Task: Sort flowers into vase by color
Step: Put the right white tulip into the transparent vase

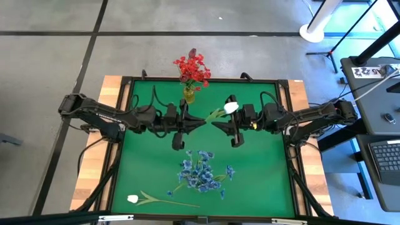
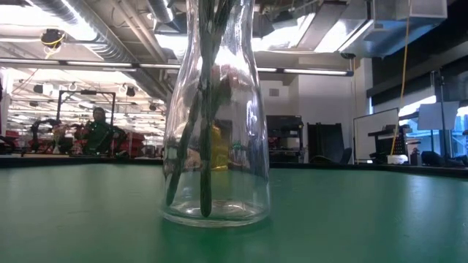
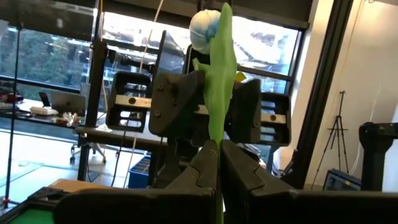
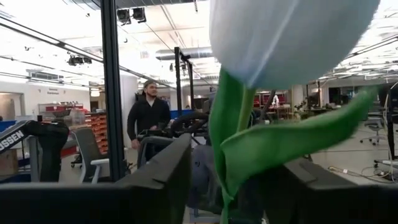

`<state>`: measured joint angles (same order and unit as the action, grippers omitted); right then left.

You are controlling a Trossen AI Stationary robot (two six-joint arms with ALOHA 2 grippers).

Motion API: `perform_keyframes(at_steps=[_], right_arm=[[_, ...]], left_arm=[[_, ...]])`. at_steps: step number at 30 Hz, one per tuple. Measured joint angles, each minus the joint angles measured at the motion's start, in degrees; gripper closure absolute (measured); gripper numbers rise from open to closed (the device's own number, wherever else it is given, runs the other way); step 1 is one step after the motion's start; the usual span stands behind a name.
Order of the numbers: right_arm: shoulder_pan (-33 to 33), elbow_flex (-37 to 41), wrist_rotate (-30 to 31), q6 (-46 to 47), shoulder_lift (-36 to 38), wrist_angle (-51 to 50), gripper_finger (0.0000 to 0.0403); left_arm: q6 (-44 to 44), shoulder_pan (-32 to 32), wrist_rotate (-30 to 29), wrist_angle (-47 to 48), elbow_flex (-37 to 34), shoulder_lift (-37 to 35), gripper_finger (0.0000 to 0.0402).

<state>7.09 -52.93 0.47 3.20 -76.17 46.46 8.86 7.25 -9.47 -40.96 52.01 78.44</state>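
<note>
White tulip hangs between our grippers mid-surface: left gripper clamped on its stem, right gripper closing beside it, apparently a handover toward a vase.

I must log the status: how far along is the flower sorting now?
Done: the red flowers stand in a vase at the table's far edge, the blue flowers in a clear glass vase. In hand: a white tulip held by its stem between both end effectors, left shut on it. Left: a second white tulip on the mat.
</note>
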Motion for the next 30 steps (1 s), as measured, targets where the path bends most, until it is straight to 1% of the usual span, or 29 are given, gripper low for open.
perform_keyframes(at_steps=[9, 11, 13, 15, 18, 22, 24, 30], right_arm=[[0.0, 0.0, 0.3, 0.0, 0.0, -0.2, 0.0376], [0.0, 0.0, 0.1, -0.4, 0.0, -0.2, 0.0393], [0.0, 0.0, 0.0, -0.5, 0.0, -0.3, 0.039], [0.1, 0.0, -0.1, -0.4, 0.0, -0.5, 0.0386], [0.0, 0.0, -0.3, -0.5, 0.4, -1.2, 0.0396], [0.0, 0.0, -0.5, -0.6, 3.3, -4.7, 0.0395], [0.0, 0.0, -0.5, -0.8, 5.5, -7.7, 0.0398], [0.0, 0.0, -0.5, -1.1, 14.7, -17.2, 0.0399]], left_arm=[[0.0, 0.1, 0.7, 0.0, 0.0, 0.0, 0.0401], [0.0, 0.0, 2.2, 0.0, 0.0, 0.0, 0.0401], [0.1, 0.0, 3.0, 0.0, 0.0, 0.0, 0.0397], [0.2, 0.1, 3.1, 0.6, 0.0, 0.0, 0.0385], [0.1, 0.3, 3.1, 2.3, 0.0, -0.8, 0.0356], [0.0, 0.6, 3.1, 6.3, 0.0, -3.8, 0.0317], [-0.1, 0.8, 1.4, 9.3, 0.1, -6.2, 0.0299], [-2.1, 2.8, -6.5, 19.3, 0.1, -15.2, 0.0257]])
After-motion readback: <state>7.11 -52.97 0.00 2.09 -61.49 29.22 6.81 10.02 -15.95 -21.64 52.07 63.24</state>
